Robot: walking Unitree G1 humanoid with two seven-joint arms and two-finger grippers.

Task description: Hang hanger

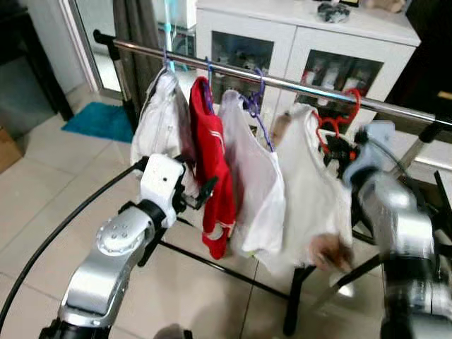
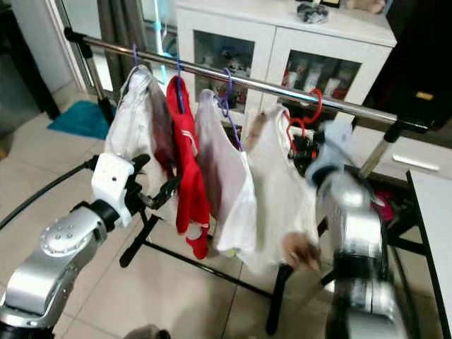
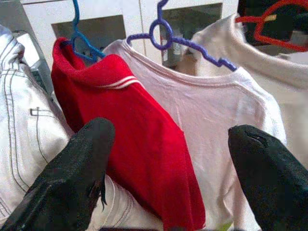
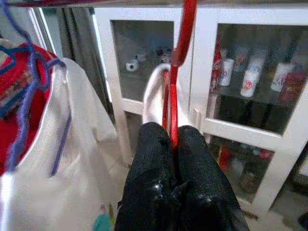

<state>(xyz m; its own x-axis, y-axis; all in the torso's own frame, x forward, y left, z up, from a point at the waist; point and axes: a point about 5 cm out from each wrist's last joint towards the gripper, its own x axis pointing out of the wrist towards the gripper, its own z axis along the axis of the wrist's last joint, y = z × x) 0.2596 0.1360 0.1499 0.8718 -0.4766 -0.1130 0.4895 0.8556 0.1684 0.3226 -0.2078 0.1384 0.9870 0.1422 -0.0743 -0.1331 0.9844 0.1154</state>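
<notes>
The right gripper [image 4: 174, 139] pinches the red hanger [image 4: 180, 57] tight between closed fingers, its hook over the rail [image 1: 296, 86] beside a white garment [image 1: 311, 191]. The left gripper [image 3: 168, 168] gapes wide, empty, before the red shirt [image 3: 134, 144] and white shirt [image 3: 216, 120].

A white cabinet [image 1: 296, 42] with glass doors stands against the far wall. Behind the glass are cups and small jars [image 4: 250, 79], some white with red markings. A dark, roundish object [image 1: 333, 11] sits on the cabinet's top. Pale square tiles [image 1: 49, 183] cover the floor. A teal mat [image 1: 99, 121] lies on them near the glass door at the back left, beside a dark grey curtain [image 1: 138, 32]. A black cable [image 1: 63, 229] curves low across the tiles on the left. At the far right edge, the corner of a white worktop [image 2: 432, 226] juts in.
</notes>
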